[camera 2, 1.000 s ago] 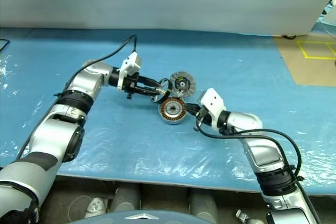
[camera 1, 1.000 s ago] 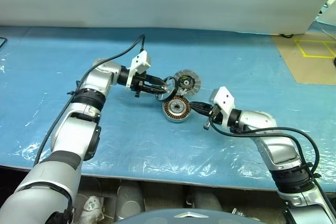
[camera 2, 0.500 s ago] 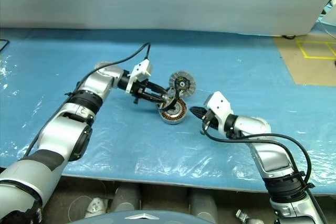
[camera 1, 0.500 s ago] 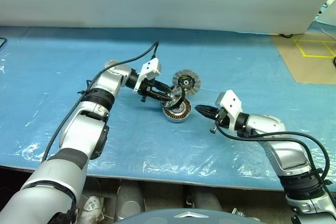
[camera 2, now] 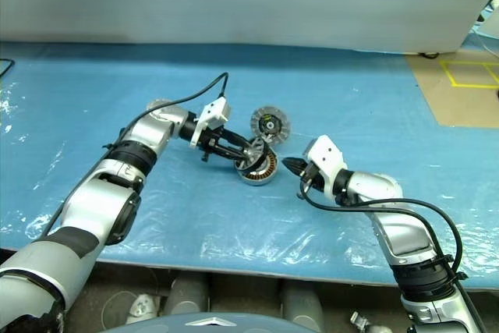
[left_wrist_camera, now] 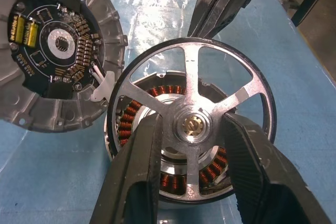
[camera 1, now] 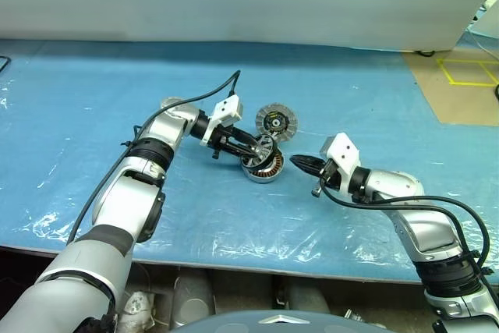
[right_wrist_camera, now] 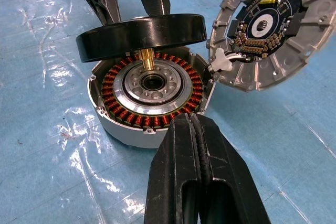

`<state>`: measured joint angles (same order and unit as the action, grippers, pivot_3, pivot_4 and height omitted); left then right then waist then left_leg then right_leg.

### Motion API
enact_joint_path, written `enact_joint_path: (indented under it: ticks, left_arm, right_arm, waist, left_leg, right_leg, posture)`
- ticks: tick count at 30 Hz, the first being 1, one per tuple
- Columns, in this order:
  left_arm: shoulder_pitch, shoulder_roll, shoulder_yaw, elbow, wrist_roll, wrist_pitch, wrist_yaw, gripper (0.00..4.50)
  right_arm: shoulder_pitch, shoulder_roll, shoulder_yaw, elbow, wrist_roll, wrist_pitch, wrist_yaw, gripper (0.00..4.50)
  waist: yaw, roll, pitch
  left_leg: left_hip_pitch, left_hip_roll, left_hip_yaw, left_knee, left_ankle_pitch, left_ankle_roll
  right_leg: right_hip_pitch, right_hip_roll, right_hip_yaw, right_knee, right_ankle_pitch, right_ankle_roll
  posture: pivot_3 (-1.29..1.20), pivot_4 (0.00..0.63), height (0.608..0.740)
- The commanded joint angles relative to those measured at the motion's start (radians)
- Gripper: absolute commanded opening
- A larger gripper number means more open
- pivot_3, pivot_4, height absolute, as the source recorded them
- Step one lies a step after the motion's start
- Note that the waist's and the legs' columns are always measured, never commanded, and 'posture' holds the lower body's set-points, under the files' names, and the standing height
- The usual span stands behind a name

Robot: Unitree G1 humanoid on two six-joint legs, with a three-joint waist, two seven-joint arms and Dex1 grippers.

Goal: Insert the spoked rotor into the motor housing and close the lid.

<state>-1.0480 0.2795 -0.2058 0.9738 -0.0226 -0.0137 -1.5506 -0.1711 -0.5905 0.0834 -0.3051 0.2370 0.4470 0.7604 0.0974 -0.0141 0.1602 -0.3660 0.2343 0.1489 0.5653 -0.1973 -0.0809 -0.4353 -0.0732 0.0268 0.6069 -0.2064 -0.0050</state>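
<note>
Right wrist view: left pincer [camera 1: 260, 147] pinching spoked rotor [right_wrist_camera: 140, 36], tilted just above motor housing [right_wrist_camera: 148, 100] on blue desk [camera 1: 327, 83]. Lid [right_wrist_camera: 273, 30] leans beside housing. Right pincer [right_wrist_camera: 195, 145] pressed together, near housing's rim.

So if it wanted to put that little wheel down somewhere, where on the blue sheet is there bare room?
Bare sheet lies in front of the motor housing, toward the table's near edge, and behind the lid up to the back wall. The middle is crowded: the left gripper holds the spoked rotor over the housing, the lid leans against it, and the shut right gripper sits just beside.
</note>
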Motion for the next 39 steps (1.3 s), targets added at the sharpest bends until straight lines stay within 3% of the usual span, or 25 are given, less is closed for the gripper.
enact_joint_path:
  ticks: [1,7,12,15,20,26,30,34,39]
  left_arm:
    - [0.004,0.009,-0.021,-0.001,0.036,-0.033,0.039,2.42]
    - [-0.017,0.005,-0.014,0.028,0.057,-0.067,0.121,4.47]
    - [-0.036,-0.012,0.048,-0.02,-0.031,0.01,0.076,4.47]
    - [-0.028,-0.029,0.083,-0.072,-0.092,0.085,0.051,3.9]
    - [0.061,-0.067,0.083,-0.165,-0.116,0.107,0.102,2.08]
    - [0.182,-0.111,0.005,-0.208,-0.012,0.024,0.281,0.04]
    - [0.25,-0.11,-0.051,-0.17,0.058,-0.035,0.369,0.04]
    - [0.295,-0.123,0.005,-0.253,-0.041,0.01,0.363,0.04]
    - [0.35,-0.096,0.055,-0.424,-0.164,0.086,0.299,0.04]
  right_arm:
    - [-0.004,-0.007,-0.027,-0.047,0.013,-0.012,-0.004,0.0]
    - [-0.008,-0.008,-0.029,-0.041,0.01,-0.017,-0.005,0.0]
    - [-0.008,-0.012,-0.036,-0.039,0.011,-0.02,-0.004,0.0]
    - [-0.009,-0.012,-0.043,-0.036,0.011,-0.026,-0.007,0.0]
    - [-0.013,-0.004,-0.049,-0.032,0.007,-0.036,-0.024,0.0]
    - [-0.034,0.012,-0.056,-0.03,0.0,-0.053,-0.058,0.0]
    - [-0.045,0.012,-0.05,-0.021,-0.014,-0.068,-0.069,0.0]
    - [-0.054,0.03,-0.065,-0.016,0.013,-0.058,-0.076,0.0]
    - [-0.085,0.074,-0.117,0.024,0.068,-0.035,-0.097,0.0]
  waist:
    - [0.0,0.0,0.0]
    - [0.0,0.0,0.0]
    - [0.0,0.0,0.0]
    - [0.001,0.0,0.0]
    - [-0.001,0.0,0.0]
    - [-0.001,0.0,0.0]
    - [0.0,0.001,0.0]
    - [0.0,0.001,-0.001]
    - [-0.003,0.001,0.0]
  left_leg:
    - [0.0,0.0,0.0,0.0,0.0,0.0]
    - [0.0,0.0,0.0,0.0,0.0,0.0]
    - [0.0,0.0,0.0,0.0,0.0,0.0]
    - [0.0,0.0,0.0,0.0,0.0,0.0]
    - [-0.001,0.0,0.0,0.0,0.0,0.0]
    - [-0.001,0.0,0.0,0.001,0.0,0.0]
    - [0.001,0.0,0.0,0.001,0.0,0.0]
    - [0.011,0.0,0.0,0.0,0.0,0.0]
    - [0.015,0.0,0.001,0.0,0.0,0.0]
  right_leg:
    - [0.0,0.0,0.0,0.0,0.0,0.0]
    - [0.0,0.0,0.0,0.0,0.0,0.0]
    - [0.0,0.0,0.0,0.0,0.0,0.0]
    - [0.0,0.0,0.0,0.0,0.0,0.0]
    - [0.0,0.0,0.0,0.0,0.0,0.0]
    - [0.001,0.0,0.0,0.0,0.0,0.0]
    - [0.003,0.0,0.0,0.0,0.0,0.0]
    - [0.013,-0.001,0.001,-0.001,-0.003,-0.002]
    - [0.012,-0.001,0.002,-0.001,-0.003,-0.002]
  posture:
    - [0.0,0.15,0.74]
    - [0.0,0.15,0.74]
    - [0.0,0.15,0.74]
    - [0.0,0.15,0.74]
    - [0.0,0.15,0.74]
    - [0.0,0.15,0.74]
    - [0.0,0.15,0.74]
    - [0.0,0.15,0.74]
    - [0.0,0.15,0.74]
